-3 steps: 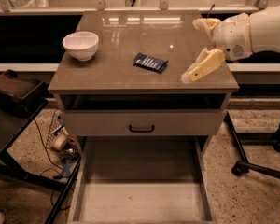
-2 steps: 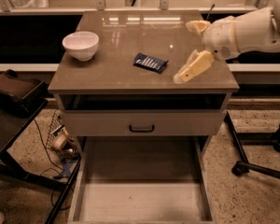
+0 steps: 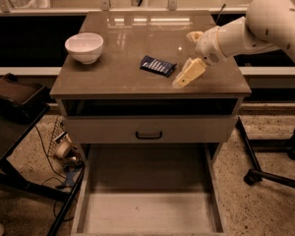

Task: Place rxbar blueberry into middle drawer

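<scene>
The rxbar blueberry (image 3: 158, 66) is a small dark blue bar with pale stripes, lying flat near the middle of the cabinet top. My gripper (image 3: 185, 58) hangs just above the top, right beside the bar on its right, not touching it. It is open and empty, with one pale finger (image 3: 189, 73) near the front and the other (image 3: 193, 35) farther back. The middle drawer (image 3: 147, 215) is pulled out below, a wide shallow grey tray with a bare pale floor.
A white bowl (image 3: 84, 47) stands at the cabinet top's left edge. A closed drawer front with a black handle (image 3: 148, 134) sits above the open tray. A dark stand (image 3: 14, 107) and cables are at left, a chair base (image 3: 280, 176) at right.
My gripper has moved left across the cabinet top, closer to the bar. The bar, bowl and drawer have not moved.
</scene>
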Available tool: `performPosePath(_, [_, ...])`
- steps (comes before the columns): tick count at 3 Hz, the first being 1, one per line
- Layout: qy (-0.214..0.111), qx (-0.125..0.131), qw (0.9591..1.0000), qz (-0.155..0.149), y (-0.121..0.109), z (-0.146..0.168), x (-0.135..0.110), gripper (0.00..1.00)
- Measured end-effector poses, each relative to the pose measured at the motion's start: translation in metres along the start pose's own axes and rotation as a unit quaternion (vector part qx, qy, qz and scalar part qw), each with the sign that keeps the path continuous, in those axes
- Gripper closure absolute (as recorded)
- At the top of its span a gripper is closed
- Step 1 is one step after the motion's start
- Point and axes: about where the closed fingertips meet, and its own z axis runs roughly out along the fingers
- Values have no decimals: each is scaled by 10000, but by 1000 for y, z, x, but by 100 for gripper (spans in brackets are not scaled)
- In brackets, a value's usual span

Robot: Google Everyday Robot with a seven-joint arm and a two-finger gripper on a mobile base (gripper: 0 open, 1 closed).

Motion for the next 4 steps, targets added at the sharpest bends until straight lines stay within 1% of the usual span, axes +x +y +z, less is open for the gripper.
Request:
performPosePath(1, [193,54,9995,241,-15,23,27,0])
performPosePath(2, [132,-42,9979,632,-20,39,41,0])
performPosePath(4, [132,-43,9979,632,-20,39,41,0])
